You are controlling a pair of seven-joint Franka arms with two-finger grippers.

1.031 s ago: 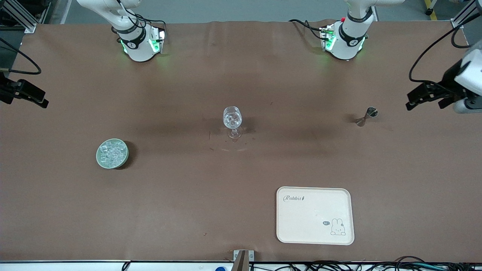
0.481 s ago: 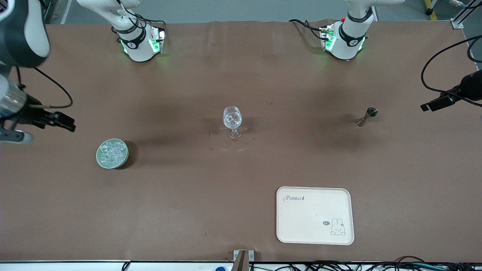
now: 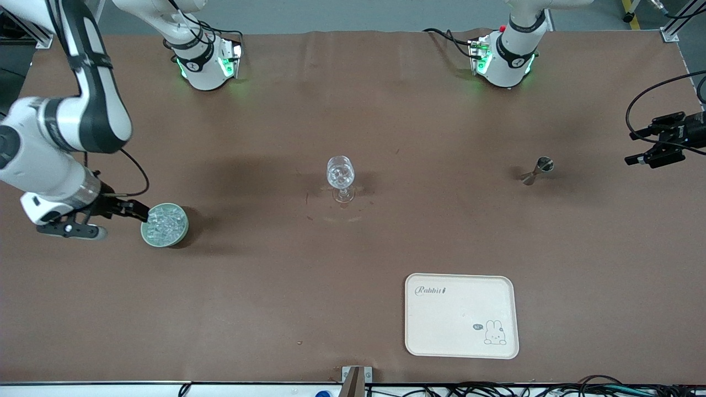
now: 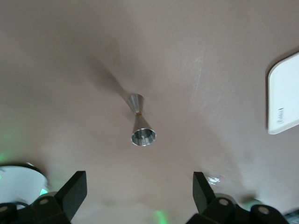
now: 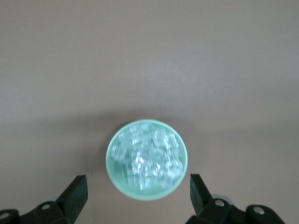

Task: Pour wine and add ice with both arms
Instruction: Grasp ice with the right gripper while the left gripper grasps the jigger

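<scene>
The ice (image 3: 164, 222) is a heap of clear cubes in a small green bowl (image 3: 149, 237) toward the right arm's end of the table. My right gripper (image 3: 138, 212) is open and empty, raised near the bowl. In the right wrist view the ice (image 5: 148, 157) lies just ahead of the spread fingers (image 5: 77, 190). A stemmed glass (image 3: 340, 175) stands mid-table. A steel jigger (image 3: 538, 170) stands toward the left arm's end. My left gripper (image 3: 638, 146) is open and empty, over the table's edge at that end. The left wrist view shows the jigger (image 4: 140, 127) ahead of its fingers (image 4: 75, 187).
A cream tray (image 3: 461, 315) with a rabbit drawing lies nearer the front camera than the jigger; its corner shows in the left wrist view (image 4: 284, 98). The two arm bases (image 3: 205, 63) stand along the table's back edge.
My right arm has swung in from the table's end and come down toward the ice bowl. My left gripper has drawn back toward the table's edge and turned.
</scene>
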